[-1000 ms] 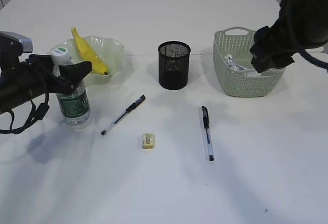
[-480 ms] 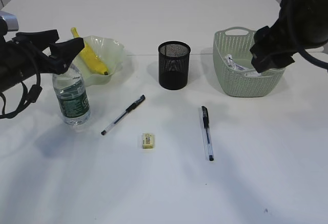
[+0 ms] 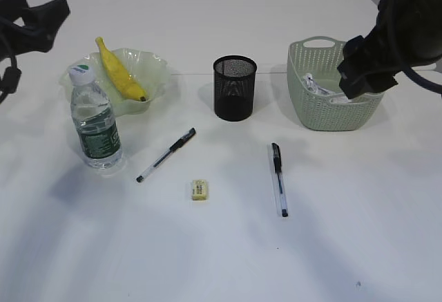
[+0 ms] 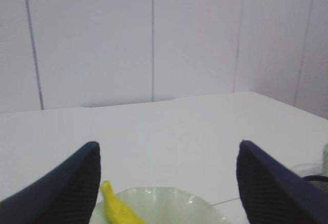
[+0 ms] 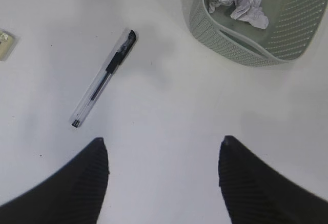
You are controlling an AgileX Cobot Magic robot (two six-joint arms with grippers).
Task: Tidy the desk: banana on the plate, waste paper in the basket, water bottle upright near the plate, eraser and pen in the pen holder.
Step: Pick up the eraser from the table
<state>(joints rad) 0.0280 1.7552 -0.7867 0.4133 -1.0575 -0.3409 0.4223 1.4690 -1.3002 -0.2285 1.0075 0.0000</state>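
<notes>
While both grippers, left gripper [image 4: 166, 183] and right gripper [image 5: 164, 183], are hanging wide open and empty, you are looking at a pen [image 5: 103, 77] lying flat beside the basket [image 5: 241, 49]; probably light, stiff and slippery, so take it mid-barrel.

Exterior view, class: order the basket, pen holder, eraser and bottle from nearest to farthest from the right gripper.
1. Basket, directly beside and partly behind the right gripper, far right.
2. Pen holder, centre, to the gripper's left.
3. Eraser, front centre, lying on the desk.
4. Bottle, upright on the far left, near the plate.
</notes>
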